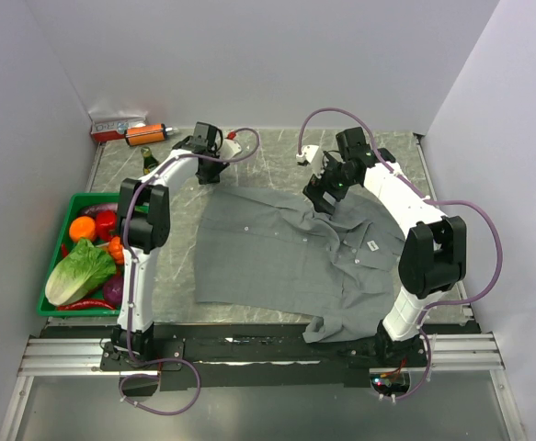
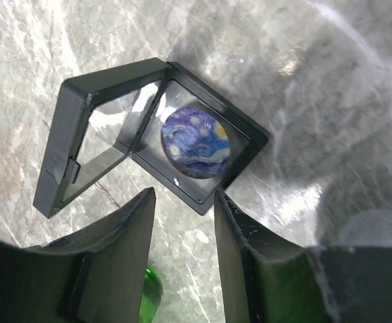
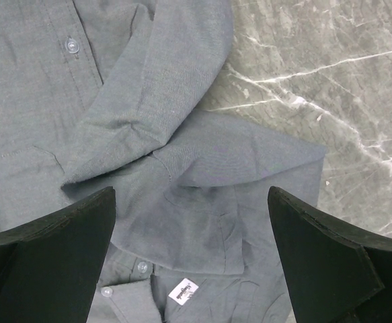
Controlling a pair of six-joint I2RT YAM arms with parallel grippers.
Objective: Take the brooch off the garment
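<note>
The brooch (image 2: 195, 142), a round dark blue disc with a swirled yellow and blue picture, lies inside an open black case (image 2: 81, 145) on the marble table. My left gripper (image 2: 183, 195) is open and empty just in front of the case, at the back left of the table (image 1: 205, 142). The garment (image 1: 286, 257), a grey button-up shirt, lies spread in the middle. My right gripper (image 3: 190, 195) is open and empty above its collar (image 3: 202, 155), over the shirt's far edge (image 1: 327, 188). No brooch shows on the shirt.
A green basket (image 1: 65, 310) of vegetables stands at the left edge. A green bottle (image 1: 148, 161), an orange object (image 1: 145, 134) and a red and white box (image 1: 116, 124) sit at the back left. The shirt's white label (image 3: 183, 292) and small buttons (image 3: 72, 46) show.
</note>
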